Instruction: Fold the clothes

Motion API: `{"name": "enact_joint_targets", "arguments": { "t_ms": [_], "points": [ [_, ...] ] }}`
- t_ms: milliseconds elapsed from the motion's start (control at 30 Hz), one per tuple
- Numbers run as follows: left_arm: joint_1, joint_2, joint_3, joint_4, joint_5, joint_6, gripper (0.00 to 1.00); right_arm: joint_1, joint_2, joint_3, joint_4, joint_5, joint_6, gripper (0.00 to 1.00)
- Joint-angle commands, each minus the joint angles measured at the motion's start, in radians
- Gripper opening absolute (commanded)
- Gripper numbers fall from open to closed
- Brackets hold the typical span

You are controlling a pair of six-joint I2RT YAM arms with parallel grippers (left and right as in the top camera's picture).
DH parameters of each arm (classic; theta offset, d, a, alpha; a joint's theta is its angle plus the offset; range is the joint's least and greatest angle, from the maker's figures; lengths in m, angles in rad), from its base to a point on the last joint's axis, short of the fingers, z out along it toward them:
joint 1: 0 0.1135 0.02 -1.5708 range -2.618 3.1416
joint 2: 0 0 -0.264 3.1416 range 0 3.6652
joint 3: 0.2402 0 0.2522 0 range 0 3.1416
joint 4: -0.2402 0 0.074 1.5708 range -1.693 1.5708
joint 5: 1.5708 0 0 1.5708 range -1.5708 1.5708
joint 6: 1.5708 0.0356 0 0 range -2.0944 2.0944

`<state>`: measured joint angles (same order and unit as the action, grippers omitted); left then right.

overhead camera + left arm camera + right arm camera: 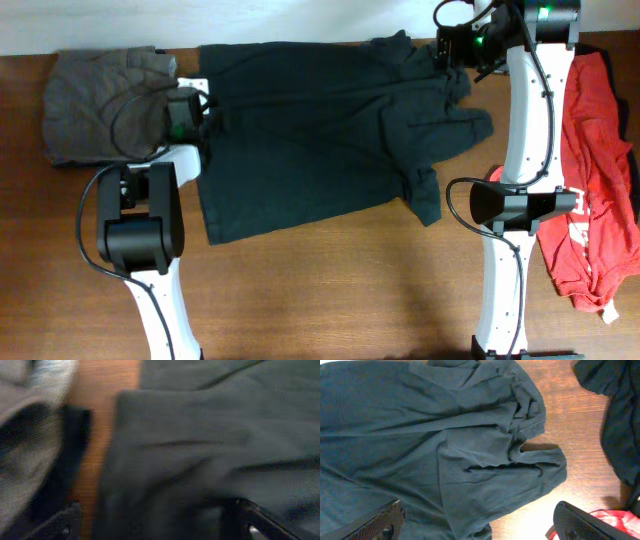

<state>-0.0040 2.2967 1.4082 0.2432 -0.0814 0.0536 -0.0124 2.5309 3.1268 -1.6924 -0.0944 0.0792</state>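
Note:
A large dark T-shirt lies spread flat on the wooden table, plain side up, with no lettering showing. Its right sleeve is rumpled. My left gripper is open, low at the shirt's left edge, and that edge lies between its fingers. My right gripper is open and hovers above the shirt's upper right by the sleeve; its fingers hold nothing. A red T-shirt lies crumpled at the right. Another black garment lies right of the sleeve.
A grey garment lies folded at the back left, close beside my left gripper, and also shows in the left wrist view. A strip of bare wood separates it from the shirt. The table's front half is bare wood.

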Motion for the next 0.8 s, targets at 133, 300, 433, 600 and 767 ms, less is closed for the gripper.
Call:
{"name": "enact_joint_targets", "arguments": {
  "t_ms": [133,300,433,600,767],
  "points": [
    [-0.116,-0.14,0.187,-0.426,0.045,0.005,0.99,-0.015,-0.102,0.015,-0.006,0.023,0.0,0.99],
    [-0.153,-0.285,0.265,-0.702,0.161,-0.011,0.99,-0.029,-0.21,0.015,-0.006,-0.003,0.0,0.99],
    [-0.161,-0.416,0.268,-0.877,0.219,-0.011,0.99,-0.029,-0.314,0.002,-0.006,-0.013,0.0,0.99],
    [-0.153,-0.551,0.268,-1.109,0.216,-0.172,0.99,-0.029,-0.448,-0.109,-0.006,0.004,0.0,0.99],
    [-0.153,-0.594,0.268,-1.283,0.206,-0.249,0.99,-0.029,-0.546,-0.339,-0.006,0.062,0.012,0.99]
  ]
}}
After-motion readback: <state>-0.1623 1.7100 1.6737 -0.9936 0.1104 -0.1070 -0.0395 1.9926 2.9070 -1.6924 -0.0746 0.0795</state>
